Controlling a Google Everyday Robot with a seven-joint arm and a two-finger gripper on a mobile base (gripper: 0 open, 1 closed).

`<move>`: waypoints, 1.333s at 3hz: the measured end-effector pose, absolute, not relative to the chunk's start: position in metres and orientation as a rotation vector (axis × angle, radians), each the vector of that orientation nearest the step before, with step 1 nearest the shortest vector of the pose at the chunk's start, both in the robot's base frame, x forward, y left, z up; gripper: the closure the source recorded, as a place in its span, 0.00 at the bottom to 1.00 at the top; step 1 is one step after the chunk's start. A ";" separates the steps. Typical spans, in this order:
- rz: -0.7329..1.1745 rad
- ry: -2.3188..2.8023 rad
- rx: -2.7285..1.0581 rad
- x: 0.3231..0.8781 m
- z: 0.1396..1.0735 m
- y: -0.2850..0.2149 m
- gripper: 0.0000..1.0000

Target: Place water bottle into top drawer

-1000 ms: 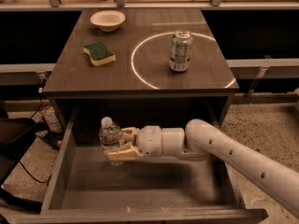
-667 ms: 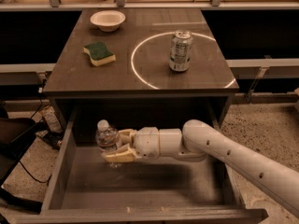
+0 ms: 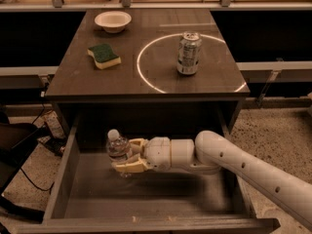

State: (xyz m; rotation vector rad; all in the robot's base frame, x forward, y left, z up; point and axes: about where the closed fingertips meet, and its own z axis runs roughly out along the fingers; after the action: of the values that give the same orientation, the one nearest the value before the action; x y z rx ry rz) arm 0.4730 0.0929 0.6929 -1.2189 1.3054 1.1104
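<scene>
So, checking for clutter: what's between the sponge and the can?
Only bare tabletop, crossed by the white ring, in the camera view. The jaws are down in the drawer, gripping the bottle.

Tabletop (image 3: 146,79): 3 items + 1 white circle (image 3: 138,63) marked on the R half, running off the R edge. Can (image 3: 188,53) stands upright inside the circle, near its middle. Bowl (image 3: 112,21), white, at back-L corner. Sponge (image 3: 104,56), green side up w/ yellow underneath, lies flat in front of the bowl, well apart from the can. Floor (image 3: 273,126) to the R is speckled. Cables (image 3: 36,115) trail on the L by a dark, unclear object. Pale rail (image 3: 273,68) runs behind the table on both sides. Gripper (image 3: 127,156) grips bottle (image 3: 117,146) below the tabletop's front edge.
</scene>
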 end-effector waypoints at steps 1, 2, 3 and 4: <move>1.111 1.320 -1.195 0.476 0.684 0.085 1.00; 1.139 1.328 -1.182 0.476 0.672 0.086 1.00; 1.163 1.340 -1.188 0.474 0.659 0.090 1.00; 1.163 1.340 -1.188 0.474 0.662 0.090 1.00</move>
State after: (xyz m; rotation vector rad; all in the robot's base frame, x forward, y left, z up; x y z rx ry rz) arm 0.4738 0.0898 0.6620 -1.1876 1.3396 1.1627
